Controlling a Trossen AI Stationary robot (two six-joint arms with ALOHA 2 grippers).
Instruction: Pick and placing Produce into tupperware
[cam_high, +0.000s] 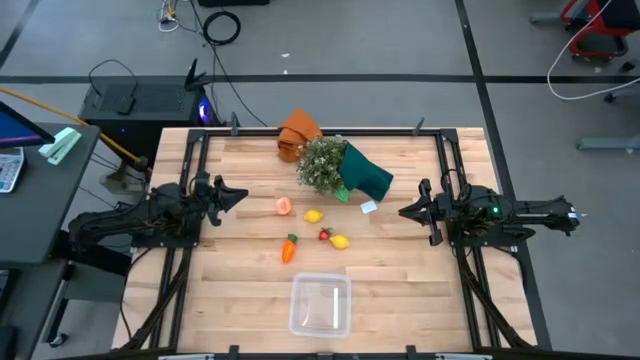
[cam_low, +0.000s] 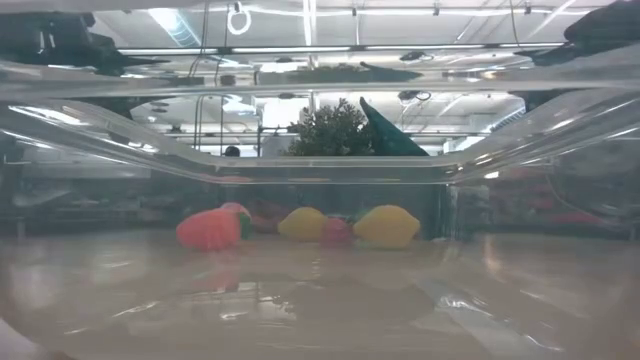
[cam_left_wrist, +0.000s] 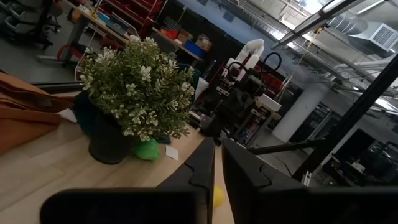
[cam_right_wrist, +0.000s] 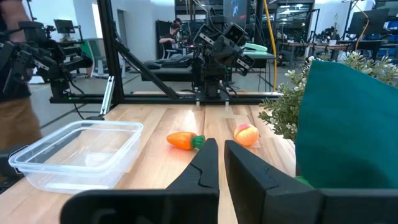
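The produce lies mid-table in the high view: a peach (cam_high: 284, 206), two lemons (cam_high: 313, 215) (cam_high: 340, 241), a red berry (cam_high: 324, 235) and a carrot (cam_high: 289, 249). The clear tupperware (cam_high: 320, 303) stands near the table's near edge with nothing in it. My left gripper (cam_high: 240, 197) hovers shut left of the peach. My right gripper (cam_high: 403, 211) hovers shut right of the lemons. The right wrist view shows the tupperware (cam_right_wrist: 81, 152), the carrot (cam_right_wrist: 183, 140) and the peach (cam_right_wrist: 246, 134). The low view looks through the tupperware wall (cam_low: 320, 170) at the carrot (cam_low: 210, 228) and both lemons (cam_low: 302, 223) (cam_low: 387, 226).
A bushy plant in a dark pot, beside a teal cloth, lies toward the far edge, with an orange cloth (cam_high: 297, 133) behind it. A small white tag (cam_high: 367, 207) sits near the plant. A person (cam_right_wrist: 12, 68) stands beyond the table in the right wrist view. Bare wood surrounds the tupperware.
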